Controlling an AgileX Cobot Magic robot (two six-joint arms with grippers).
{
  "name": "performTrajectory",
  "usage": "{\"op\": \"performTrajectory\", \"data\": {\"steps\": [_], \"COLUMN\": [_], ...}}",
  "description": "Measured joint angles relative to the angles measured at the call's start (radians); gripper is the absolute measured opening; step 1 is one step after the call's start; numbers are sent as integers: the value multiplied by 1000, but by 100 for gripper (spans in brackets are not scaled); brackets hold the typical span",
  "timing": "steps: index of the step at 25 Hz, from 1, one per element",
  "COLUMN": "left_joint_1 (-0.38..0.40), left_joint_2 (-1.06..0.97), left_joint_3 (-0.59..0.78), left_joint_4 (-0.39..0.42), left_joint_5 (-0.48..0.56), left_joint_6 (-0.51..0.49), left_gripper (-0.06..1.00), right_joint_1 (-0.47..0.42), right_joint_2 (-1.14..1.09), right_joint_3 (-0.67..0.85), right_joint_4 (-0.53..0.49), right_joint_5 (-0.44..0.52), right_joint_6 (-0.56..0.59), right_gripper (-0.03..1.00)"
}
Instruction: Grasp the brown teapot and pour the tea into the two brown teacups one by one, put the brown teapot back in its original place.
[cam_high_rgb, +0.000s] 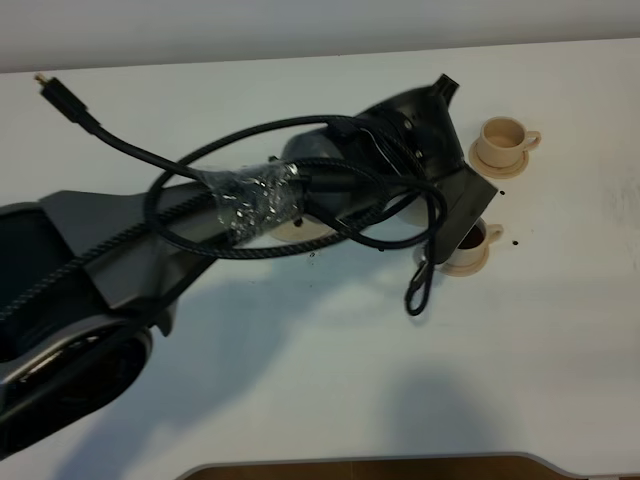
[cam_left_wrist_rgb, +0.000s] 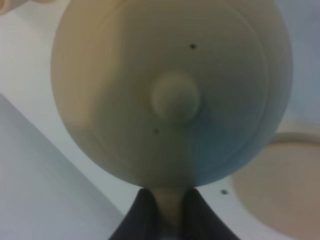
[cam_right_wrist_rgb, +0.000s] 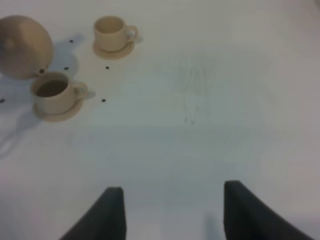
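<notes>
The left pincer (cam_left_wrist_rgb: 170, 214) is clamped tight on the loop handle of the brown teapot (cam_left_wrist_rgb: 170, 95), and the lid knob faces the wrist camera. The pot is just beside the nearer teacup (cam_right_wrist_rgb: 52, 95), which holds dark liquid, apparently tea. The farther teacup (cam_right_wrist_rgb: 112, 32) looks empty on its saucer. The right pincer (cam_right_wrist_rgb: 172, 212) hangs wide open over the bench (cam_right_wrist_rgb: 225, 100), gripping nothing, well apart from the cups. Small dark specks lie around both cups.

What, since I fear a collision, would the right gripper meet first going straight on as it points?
Likely only bare table; the right gripper aims clear of the teacups and teapot, though depth is unclear.
</notes>
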Motion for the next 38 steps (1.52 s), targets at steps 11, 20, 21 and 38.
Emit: {"op": "performTrajectory", "data": {"steps": [11,20,21,38], "left_joint_1": [2,49,49,151], "left_joint_2": [-109,-100,-93,-27], "left_joint_3": [0,0,0,-183], "left_joint_4": [-240,-467,-468,-415], "left_joint_5": [290,402,402,174], "left_joint_6": [-309,-554,-570,-586], "left_gripper": [13,13,13,13], "right_joint_1": [0,0,0,0], "right_joint_2": [0,0,0,0], "right_joint_3": [0,0,0,0], "right_joint_4": [0,0,0,0], "right_joint_5": [0,0,0,0], "right_joint_6": [1,1,1,1], "right_gripper": [44,44,44,44]}}
